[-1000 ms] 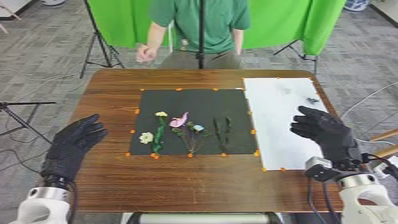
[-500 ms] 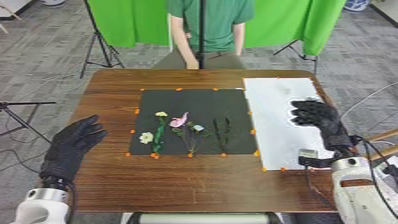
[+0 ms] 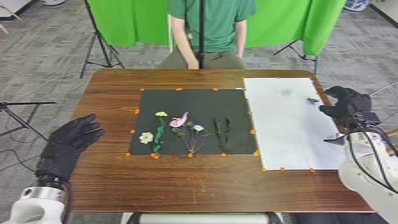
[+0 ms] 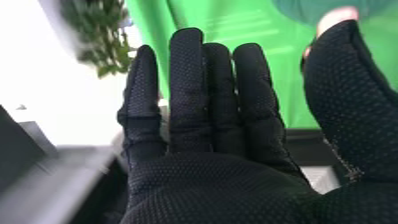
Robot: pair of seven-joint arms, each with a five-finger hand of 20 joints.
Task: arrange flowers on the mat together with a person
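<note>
Although several flowers already lie spread across the dark mat (image 3: 191, 100), the arrangement looks partway through, and the step in hand is probably fetching another piece from the white sheet (image 3: 286, 130) at its right. On the mat, a white flower (image 3: 146, 137) lies furthest left, just beside a strip of green leaves (image 3: 158, 138) with a cream bloom (image 3: 161, 114) at its far end. A pink flower (image 3: 179, 120) takes the middle, a pale blue bloom (image 3: 197, 128) lies near it, and dark green sprigs (image 3: 222, 134) lie to the right.

A small dark piece (image 3: 313, 100) lies on the sheet near its far right edge; what it is cannot be told.

The right hand (image 3: 349, 104) is by the right edge of the tabletop (image 3: 133, 185), near that piece. Its fingers stand straight and its thumb is spread well away, with nothing held. The left hand (image 3: 67, 145), relaxed and empty, is over the left side, apart from the flowers.

If the small piece is wanted, the next move calls for bringing the right hand inward over it, lowering, then closing thumb and fingers gently. So slight a thing could slip or be nudged off the sheet.
</note>
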